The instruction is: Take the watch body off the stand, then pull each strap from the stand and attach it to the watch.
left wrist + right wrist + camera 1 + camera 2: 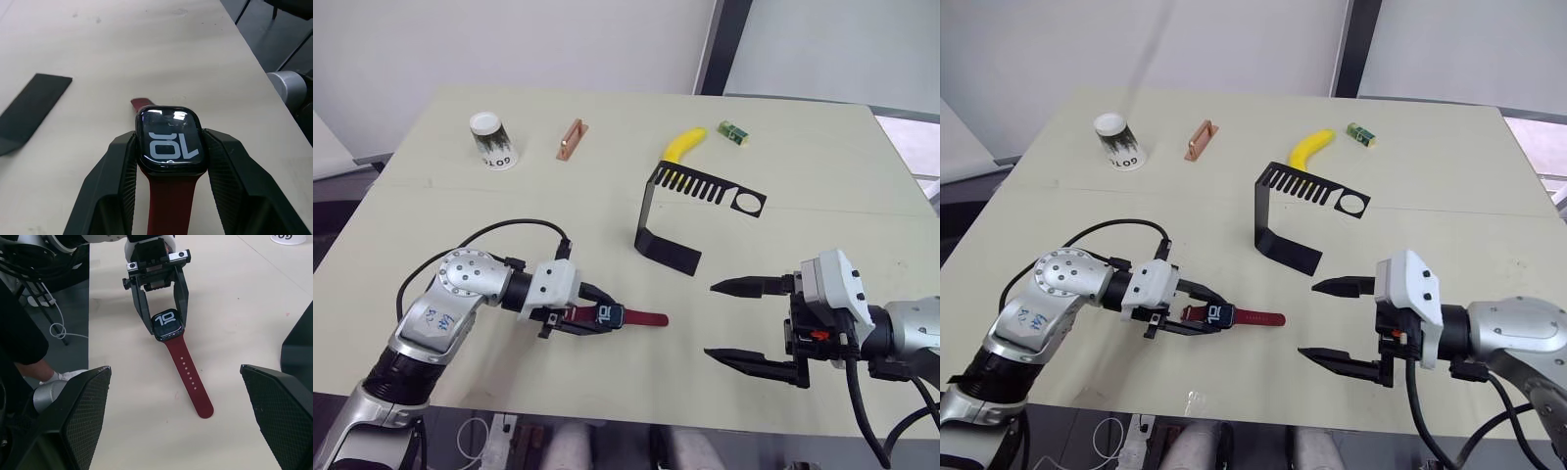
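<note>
My left gripper (603,315) is shut on the watch body (610,315), a small black case with pale digits, held low over the table's near middle. Black fingers (115,171) press on both sides of the watch body (168,142). One maroon strap (646,318) runs from the case to the right and lies on the table. The other strap (171,205) runs back between the fingers. The black stand (648,211) is upright behind, its slotted arm and ring bare. My right gripper (713,320) is open to the right of the strap's tip, touching nothing.
Along the far side of the table (431,225) are a paper cup (494,140) standing up, a copper-coloured bar (572,138), a banana (683,150) just behind the stand, and a small green block (733,133). The table's front edge lies close below both grippers.
</note>
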Tool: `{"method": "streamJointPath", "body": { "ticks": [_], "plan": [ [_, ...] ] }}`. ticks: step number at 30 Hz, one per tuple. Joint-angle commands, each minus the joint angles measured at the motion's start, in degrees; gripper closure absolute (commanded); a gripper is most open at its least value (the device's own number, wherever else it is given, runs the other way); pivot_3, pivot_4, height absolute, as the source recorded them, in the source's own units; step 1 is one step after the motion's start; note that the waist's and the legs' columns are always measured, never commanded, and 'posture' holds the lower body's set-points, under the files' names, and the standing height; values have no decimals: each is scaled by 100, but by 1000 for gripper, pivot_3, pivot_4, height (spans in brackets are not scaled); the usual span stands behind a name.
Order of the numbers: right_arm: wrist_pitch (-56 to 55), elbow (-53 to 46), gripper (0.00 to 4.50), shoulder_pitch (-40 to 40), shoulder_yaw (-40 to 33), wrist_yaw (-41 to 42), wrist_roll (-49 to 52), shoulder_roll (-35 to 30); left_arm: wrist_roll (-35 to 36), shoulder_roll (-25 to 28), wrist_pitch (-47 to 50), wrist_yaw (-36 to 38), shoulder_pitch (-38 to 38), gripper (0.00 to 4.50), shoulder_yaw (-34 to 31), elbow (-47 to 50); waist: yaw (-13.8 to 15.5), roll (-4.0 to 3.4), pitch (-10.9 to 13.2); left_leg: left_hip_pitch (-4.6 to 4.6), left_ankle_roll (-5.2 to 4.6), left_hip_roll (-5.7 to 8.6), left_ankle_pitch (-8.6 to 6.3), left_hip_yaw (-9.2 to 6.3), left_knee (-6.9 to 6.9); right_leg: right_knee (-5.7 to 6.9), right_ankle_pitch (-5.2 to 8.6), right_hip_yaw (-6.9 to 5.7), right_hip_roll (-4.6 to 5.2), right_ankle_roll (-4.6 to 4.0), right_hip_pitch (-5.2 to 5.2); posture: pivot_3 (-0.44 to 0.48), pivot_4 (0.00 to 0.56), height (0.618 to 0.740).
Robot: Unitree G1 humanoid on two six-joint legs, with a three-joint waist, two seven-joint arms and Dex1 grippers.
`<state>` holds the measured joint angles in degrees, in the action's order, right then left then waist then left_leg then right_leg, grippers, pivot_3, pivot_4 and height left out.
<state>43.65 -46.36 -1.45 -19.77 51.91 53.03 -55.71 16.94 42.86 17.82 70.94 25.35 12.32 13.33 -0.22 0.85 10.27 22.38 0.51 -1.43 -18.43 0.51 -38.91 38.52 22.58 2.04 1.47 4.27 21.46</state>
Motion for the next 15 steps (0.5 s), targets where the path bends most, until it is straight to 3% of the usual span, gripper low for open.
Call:
{"method": "streamJointPath", "body": {
  "ticks": [1,12,13,15],
  "plan": [
    [-108,-221,30,46,-91,-123,24,-45,-140,-51,370,-100,25,2907,291,151,1,0,0,0,0,0,0,0,0,1,0,0,0,0,0,0,150,740],
    [-285,-130,30,236,68,-102,-372,-54,-959,-362,363,-452,89,2907,892,-283,-3,0,0,-1,0,0,0,1,-2,1,0,1,-2,0,0,0,150,740],
    [-316,-100,0,233,109,-95,-426,-41,-927,-373,410,-459,74,1902,855,-274,0,0,0,-1,0,0,0,1,-2,2,0,1,-2,0,0,0,150,740],
    [-367,-44,0,253,147,-64,-538,-44,-663,-255,565,-367,-2,1167,588,-78,4,0,0,0,1,0,0,0,-2,3,0,1,-1,0,0,0,150,740]
  ]
}}
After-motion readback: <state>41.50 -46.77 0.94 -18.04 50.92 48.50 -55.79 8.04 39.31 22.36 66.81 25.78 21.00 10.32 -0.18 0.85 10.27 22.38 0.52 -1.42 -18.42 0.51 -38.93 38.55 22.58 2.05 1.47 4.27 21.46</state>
